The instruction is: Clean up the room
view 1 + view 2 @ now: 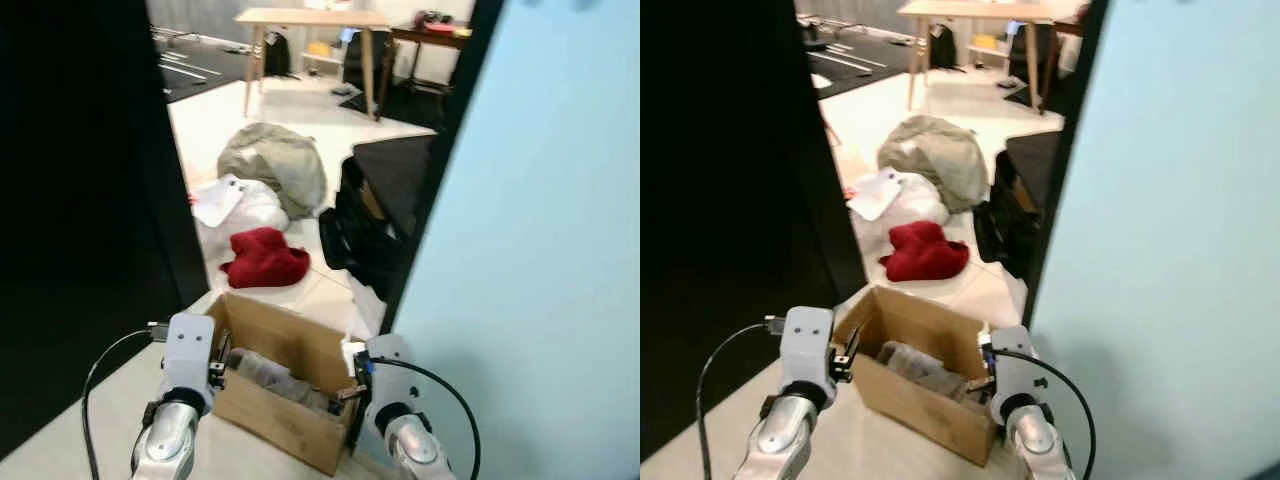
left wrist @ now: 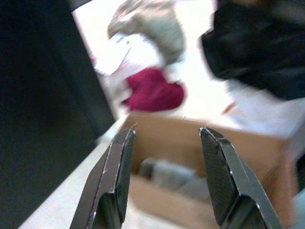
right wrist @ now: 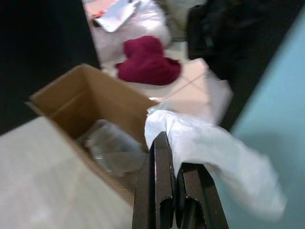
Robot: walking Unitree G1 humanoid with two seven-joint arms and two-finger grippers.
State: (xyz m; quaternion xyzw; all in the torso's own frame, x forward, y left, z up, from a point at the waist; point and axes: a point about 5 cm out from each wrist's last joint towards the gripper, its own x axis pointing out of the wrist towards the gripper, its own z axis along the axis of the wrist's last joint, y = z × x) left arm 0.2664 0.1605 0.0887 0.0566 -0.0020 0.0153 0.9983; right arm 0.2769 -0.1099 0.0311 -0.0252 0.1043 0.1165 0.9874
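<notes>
Brown box [image 1: 285,385] low in middle of head view, grey stuff inside. Right claw [image 3: 174,179] pinched tight on white cloth [image 3: 209,148], at box's right rim. Left claw [image 2: 167,176] wide open, empty, above left rim. Best: lift cloth over box, then let go.

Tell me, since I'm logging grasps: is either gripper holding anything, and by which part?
The right gripper pinches a white plastic bag by its near edge. The left gripper is open, holding nothing.
</notes>
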